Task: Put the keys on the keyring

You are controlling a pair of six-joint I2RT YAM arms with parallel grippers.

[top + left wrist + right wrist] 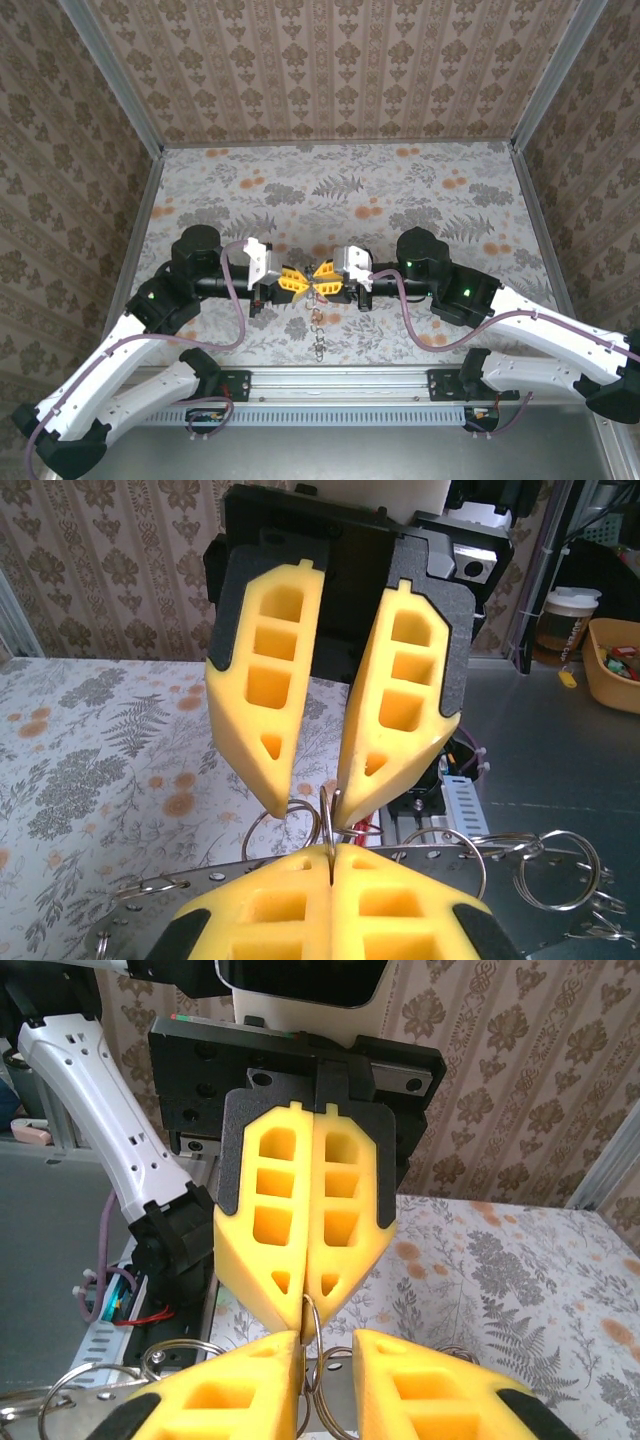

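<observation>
left claw (306, 1310): pressed tight together, pinching the thin wire of the keyring (326, 825) right at its very tips

right claw (315, 802): tips a little spread, straddling that same ring from the opposite side; I can't see either pad actually biting it

keyring: sits edge-on between the two claws, which are nose to nose; a holed metal strip with rings along it runs crosswise below them

worry #1: if the right claw closes off-centre, I reckon it just shoves the wire sideways and twists it out of the left claw's pinch, since that's a tip-only hold on skinny metal

worry #2: the yellow tips are so close that they could bump each other and jolt the ring loose

worry #3: if it drops, it lands flat under the claws, which would be a pain to pick up again

around: a bunch of split rings (555, 868) just beside the left claw's fingers, could snag; purple cable (238, 300) loops behind the left claw, well clear

in the way: honestly the fingers themselves, which are fat next to that ring and cover most of it
</observation>
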